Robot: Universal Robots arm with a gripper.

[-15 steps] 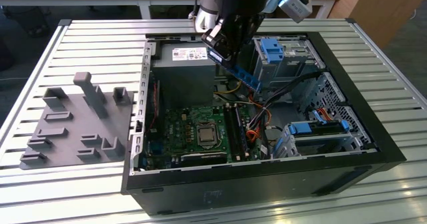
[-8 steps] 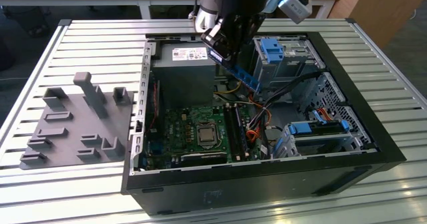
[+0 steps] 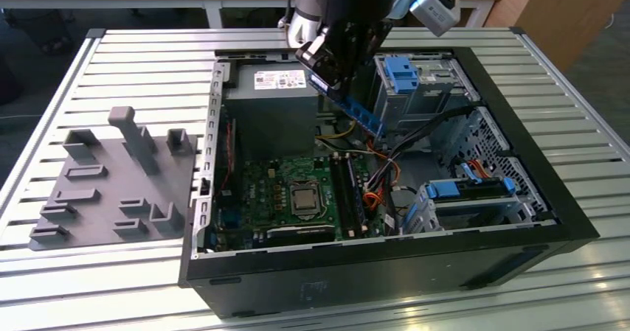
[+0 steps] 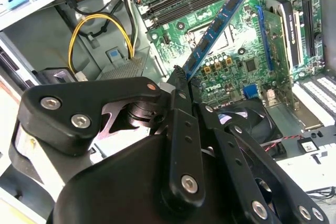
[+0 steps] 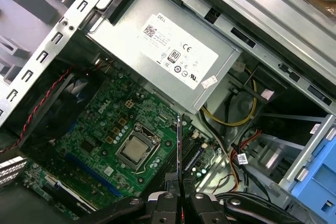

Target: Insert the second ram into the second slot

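My gripper (image 3: 333, 77) is shut on the second ram (image 3: 361, 115), a thin blue circuit-board stick. It hangs tilted over the open computer case (image 3: 521, 124), above the motherboard (image 3: 258, 191). In the second wrist view the ram (image 4: 218, 24) slants away from the gripper (image 4: 181, 77) toward the long black memory slots (image 4: 181, 1). The first wrist view shows the ram (image 5: 179, 148) edge-on as a thin line rising from the gripper (image 5: 179, 196), with the memory slots (image 5: 190, 157) just beside it. The stick is clear of the slots and touches nothing else. In the exterior view the slots (image 3: 347, 187) lie to the right of the processor socket (image 3: 303, 197).
A grey power supply (image 3: 276, 88) fills the case's far corner. Blue drive-bay clips (image 3: 403, 73) (image 3: 473, 189) sit along the exterior view's right. Coloured cables (image 3: 379, 187) run beside the slots. A grey holder fixture (image 3: 108, 176) lies on the slatted table at the exterior view's left.
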